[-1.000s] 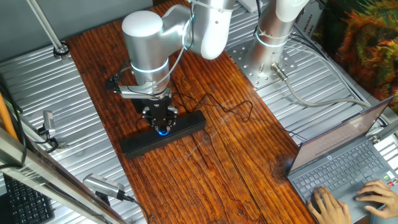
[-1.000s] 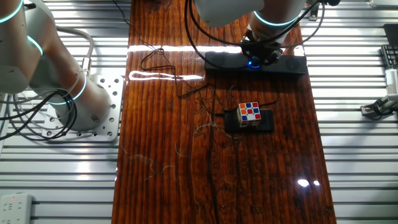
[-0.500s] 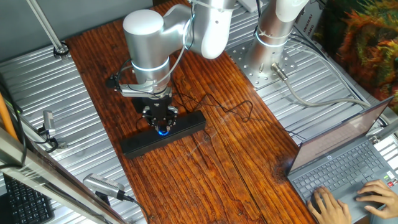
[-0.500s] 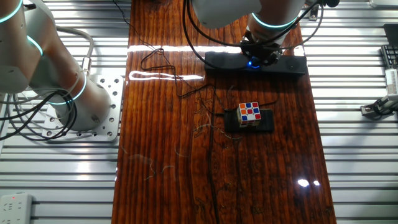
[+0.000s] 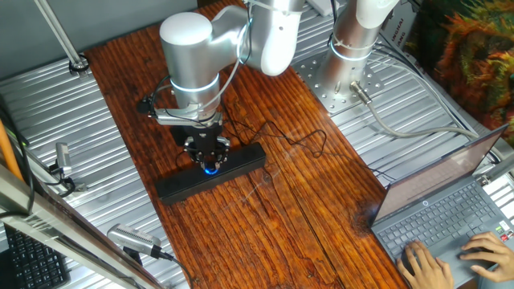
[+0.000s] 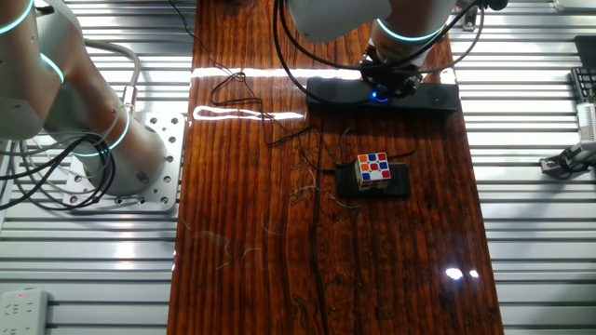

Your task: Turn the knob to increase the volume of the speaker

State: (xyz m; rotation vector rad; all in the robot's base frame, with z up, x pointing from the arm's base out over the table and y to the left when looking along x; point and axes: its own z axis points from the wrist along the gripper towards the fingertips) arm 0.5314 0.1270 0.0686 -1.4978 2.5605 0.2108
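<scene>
Speaker point(image 5: 210, 172) knob point(image 5: 210, 168) glows blue under the gripper point(image 5: 209, 157), fingers apparently pinching it. Only the other fixed view shows the multicoloured cube point(image 6: 373, 169); only one shows the laptop point(image 5: 450, 209).

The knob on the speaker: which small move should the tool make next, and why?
Probably a slow twist about its vertical axis. The tool sits straight down on the knob, whose blue ring glows under it, midway along the speaker. Whether the fingers already pinch the knob is hidden, so check that first.
</scene>
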